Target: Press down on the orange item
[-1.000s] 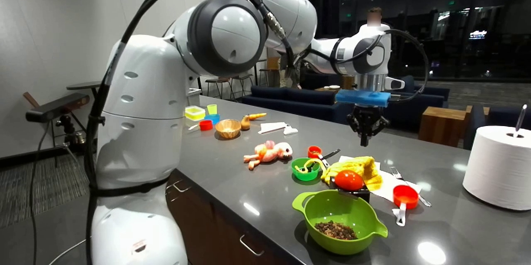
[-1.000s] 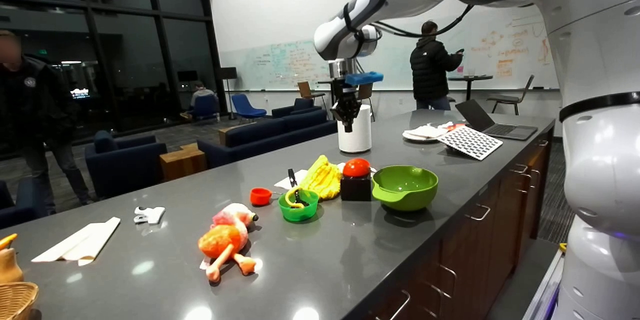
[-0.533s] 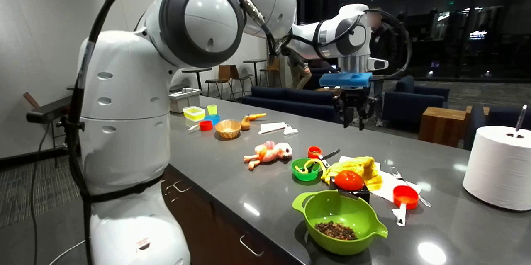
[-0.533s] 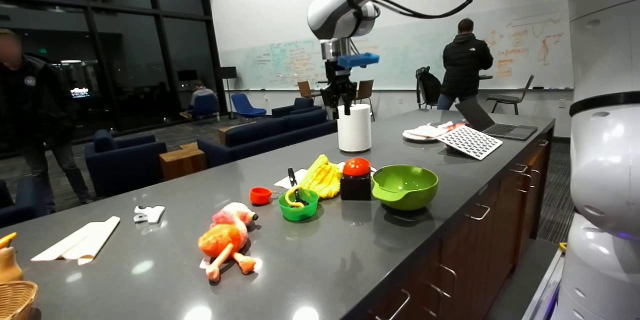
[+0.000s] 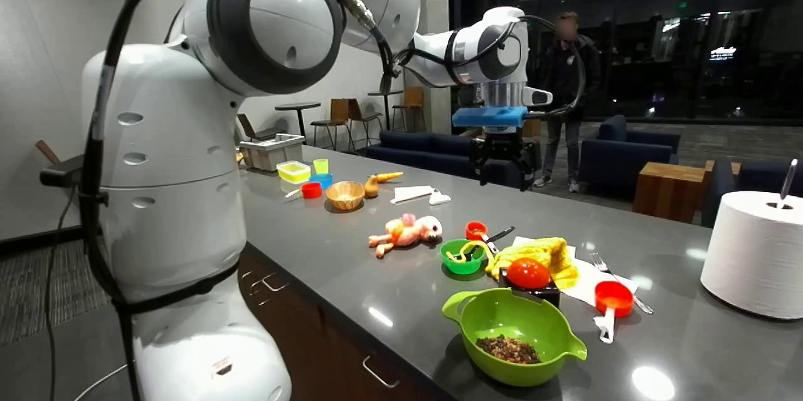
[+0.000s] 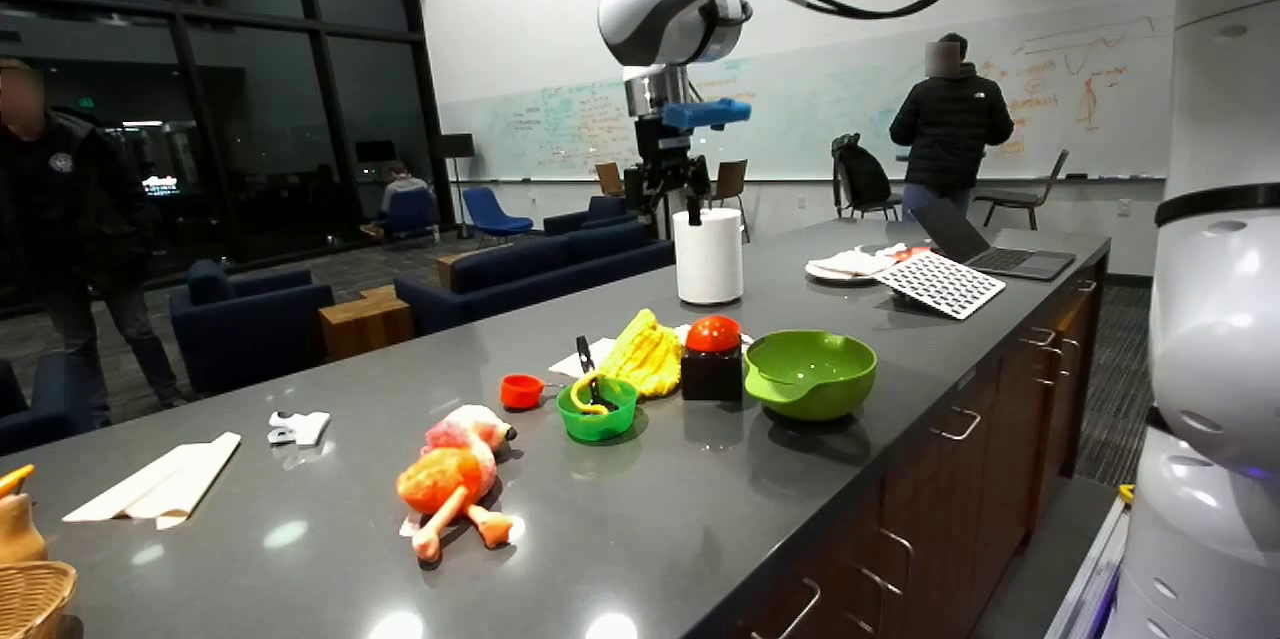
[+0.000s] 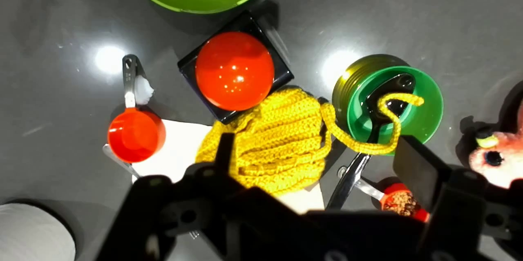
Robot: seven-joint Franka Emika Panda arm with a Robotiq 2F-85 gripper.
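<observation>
Spread and empty, the claw (image 5: 504, 182) hangs high over the desk (image 5: 389, 275); from where I stand, the orange button (image 5: 528, 273) sits lower, toward the green bowl (image 5: 495, 319).

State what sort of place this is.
Probably a shared lounge in an office or university building: the written-over whiteboard, the dark blue armchair and the long grey counter suggest it.

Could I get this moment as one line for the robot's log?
black two-fingered gripper: open, above smooth grey countertop | glossy orange-red plastic dome: on boxy black base | touching dome: no
</observation>
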